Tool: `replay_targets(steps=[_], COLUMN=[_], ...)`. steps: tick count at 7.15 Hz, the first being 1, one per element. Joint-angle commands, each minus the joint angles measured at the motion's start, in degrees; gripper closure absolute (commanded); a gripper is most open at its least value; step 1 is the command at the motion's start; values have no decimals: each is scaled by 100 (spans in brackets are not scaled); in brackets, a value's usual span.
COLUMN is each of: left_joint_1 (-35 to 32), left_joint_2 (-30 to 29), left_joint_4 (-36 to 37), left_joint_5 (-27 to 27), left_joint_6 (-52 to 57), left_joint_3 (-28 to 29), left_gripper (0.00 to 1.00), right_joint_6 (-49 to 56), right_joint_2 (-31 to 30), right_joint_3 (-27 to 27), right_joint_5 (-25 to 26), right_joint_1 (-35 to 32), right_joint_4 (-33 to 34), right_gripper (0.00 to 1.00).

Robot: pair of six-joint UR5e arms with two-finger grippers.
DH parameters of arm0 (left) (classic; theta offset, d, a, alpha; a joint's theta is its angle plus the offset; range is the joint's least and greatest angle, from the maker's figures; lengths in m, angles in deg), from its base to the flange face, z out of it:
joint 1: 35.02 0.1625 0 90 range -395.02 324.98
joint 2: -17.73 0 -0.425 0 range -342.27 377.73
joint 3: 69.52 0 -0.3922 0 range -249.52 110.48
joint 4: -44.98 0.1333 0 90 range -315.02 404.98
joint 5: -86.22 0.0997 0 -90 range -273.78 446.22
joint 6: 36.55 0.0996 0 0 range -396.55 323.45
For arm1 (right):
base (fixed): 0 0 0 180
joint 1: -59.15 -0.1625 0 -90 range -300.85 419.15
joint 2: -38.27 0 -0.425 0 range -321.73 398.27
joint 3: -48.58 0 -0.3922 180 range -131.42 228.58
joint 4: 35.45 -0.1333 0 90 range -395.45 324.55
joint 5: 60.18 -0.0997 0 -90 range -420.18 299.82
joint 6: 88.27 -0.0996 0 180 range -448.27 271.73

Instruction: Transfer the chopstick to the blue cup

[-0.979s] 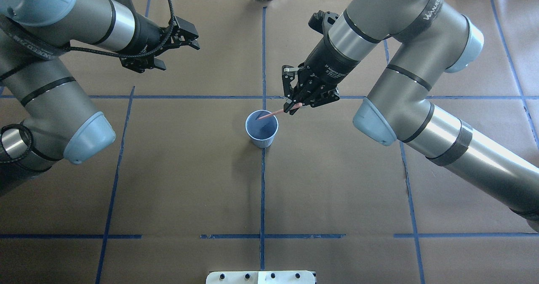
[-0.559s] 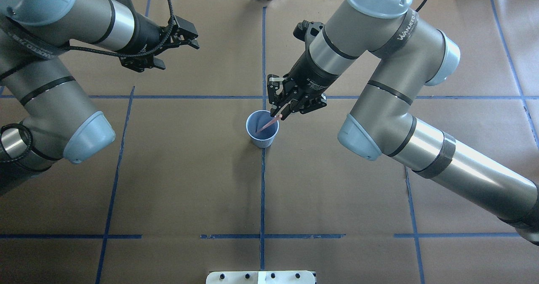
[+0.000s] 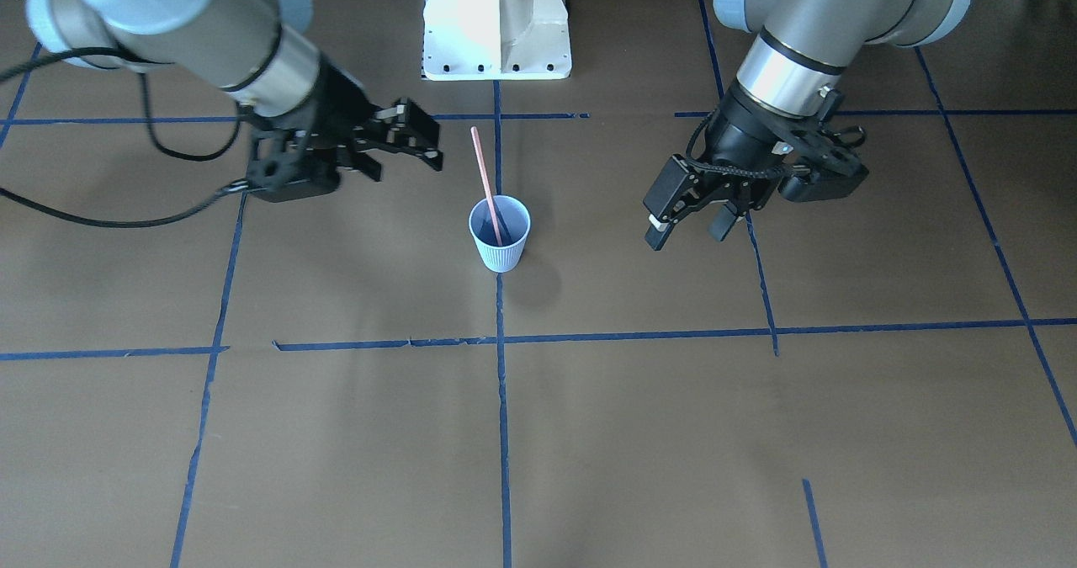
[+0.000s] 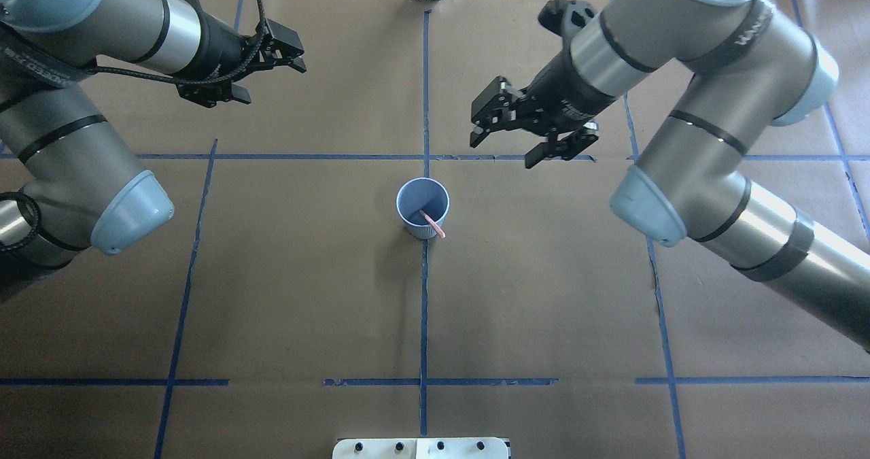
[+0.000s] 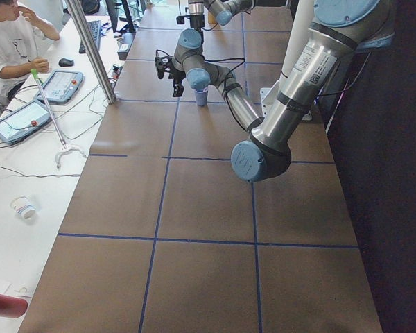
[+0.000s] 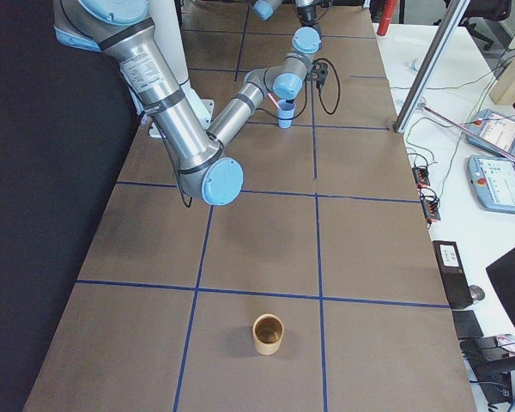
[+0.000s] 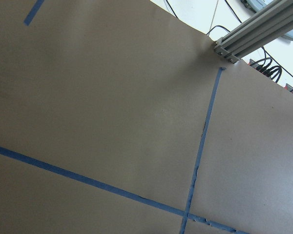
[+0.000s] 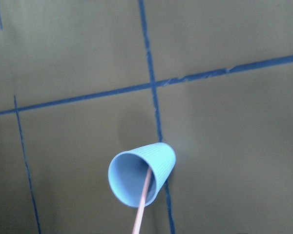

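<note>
Chopstick (image 3: 485,177) stands tilted in blue cup (image 3: 500,248); right tool (image 3: 427,149), left tool (image 3: 686,233) spread, clear of cup.

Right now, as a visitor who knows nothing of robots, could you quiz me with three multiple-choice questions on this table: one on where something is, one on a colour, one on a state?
1. Where is the chopstick relative to the cup?
A. beside it, lying flat
B. inside it, leaning
C. balanced across its rim

2. What colour is the chopstick?
A. pink
B. green
C. black

3. The right tool is:
A. shut on the chopstick
B. shut on nothing
C. open and empty

Answers:
1 B: the front view shows its lower end down in the cup and its upper end sticking out above the rim.
2 A: it shows pink against the blue cup in the front view.
3 C: the overhead view shows its fingers spread, nothing between them, away from the cup.
</note>
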Motion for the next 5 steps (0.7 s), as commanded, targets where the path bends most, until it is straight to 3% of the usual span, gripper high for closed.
replay_targets(steps=[1, 2, 3, 5], left_joint_1=[-248, -606, -1158, -2212], left_joint_2=[549, 935, 1200, 1606], left_joint_4=[6, 14, 23, 84], left_joint_5=[-36, -271, -848, -1667], left_joint_6=[1095, 1937, 2754, 4572], left_joint_3=[5, 13, 144, 573], left_gripper=[0, 0, 0, 0], right_joint_6=[240, 1269, 2506, 5262], right_joint_2=[-692, -1130, -1474, -2369], right_joint_3=[138, 103, -62, -178], right_joint_5=[-98, -107, -107, -99], right_joint_1=[-954, -1350, -1746, -2676], right_joint_4=[24, 68, 155, 811], right_gripper=[0, 0, 0, 0])
